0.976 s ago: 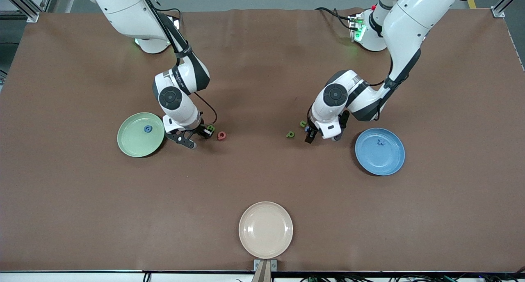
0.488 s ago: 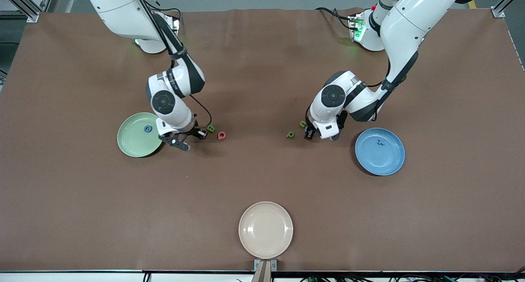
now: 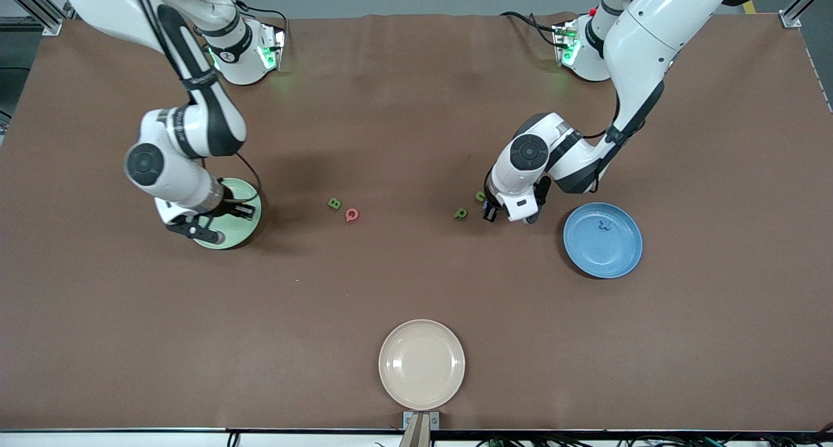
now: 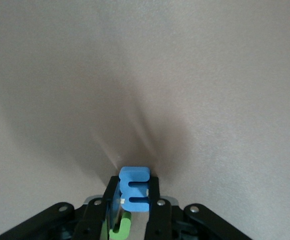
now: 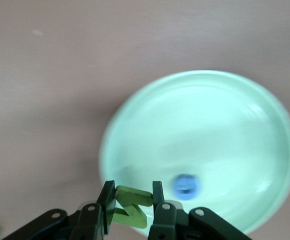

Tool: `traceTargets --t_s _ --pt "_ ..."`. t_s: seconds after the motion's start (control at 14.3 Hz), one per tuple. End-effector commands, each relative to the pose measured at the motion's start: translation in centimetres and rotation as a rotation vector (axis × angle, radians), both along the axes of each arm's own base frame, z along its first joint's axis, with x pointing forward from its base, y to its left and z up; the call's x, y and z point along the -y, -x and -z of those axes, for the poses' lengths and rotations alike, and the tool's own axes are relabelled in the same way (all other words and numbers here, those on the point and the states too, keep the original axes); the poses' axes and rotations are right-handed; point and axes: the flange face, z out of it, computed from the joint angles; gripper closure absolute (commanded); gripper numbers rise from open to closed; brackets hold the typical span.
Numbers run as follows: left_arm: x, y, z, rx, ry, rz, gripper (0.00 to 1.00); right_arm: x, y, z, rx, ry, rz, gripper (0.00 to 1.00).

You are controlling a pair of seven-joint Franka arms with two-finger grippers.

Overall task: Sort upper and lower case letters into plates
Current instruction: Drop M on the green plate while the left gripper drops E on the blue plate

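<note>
My right gripper (image 3: 199, 231) is shut on a green letter (image 5: 132, 205) and holds it over the pale green plate (image 3: 246, 226). In the right wrist view the plate (image 5: 224, 125) has a blue letter (image 5: 186, 186) lying in it. My left gripper (image 3: 489, 214) is low at the table, shut on a blue letter E (image 4: 135, 189), with a green letter (image 4: 121, 227) right under it. On the table lie a green B (image 3: 334, 203), a pinkish red letter (image 3: 352, 215) and two green letters (image 3: 461, 213) (image 3: 480, 196). The blue plate (image 3: 618, 255) holds a blue letter (image 3: 604, 226).
A cream-beige plate (image 3: 422, 364) sits near the table's front edge, nearest the front camera. The brown table (image 3: 416, 284) spreads wide between the plates.
My right arm has swung from beside the green B toward the right arm's end, carrying the green letter over the pale green plate. My left gripper has barely moved.
</note>
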Motion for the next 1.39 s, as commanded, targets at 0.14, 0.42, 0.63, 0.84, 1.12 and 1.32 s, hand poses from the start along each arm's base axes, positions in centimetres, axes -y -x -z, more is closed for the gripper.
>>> traceTargets --t_s 0.14,0.42,0.63,0.84,1.12,1.32 --pt "-0.7 -1.4 -2.5 0.068 -0.020 0.004 0.86 6.4 3.6 1.7 0.013 -0.019 -0.070 0.99" --pt "-3.0 -3.7 -6.6 0.089 -0.094 0.198 0.90 7.6 4.7 4.5 0.035 -0.007 -0.062 0.97" --pt "-8.0 -5.7 -9.6 0.025 -0.163 0.546 0.90 8.3 4.8 5.2 0.028 -0.006 -0.045 0.41" --pt "-14.4 -7.7 -10.3 0.011 -0.149 0.676 0.90 7.7 4.5 4.7 0.018 -0.009 -0.037 0.00" --pt "-22.8 -9.2 -9.2 -0.026 -0.103 0.858 0.90 1.9 3.0 1.1 -0.009 -0.005 0.059 0.00" --pt "-27.3 -9.8 -7.4 -0.034 -0.055 1.013 0.90 -6.3 4.0 0.6 -0.001 0.015 0.134 0.00"
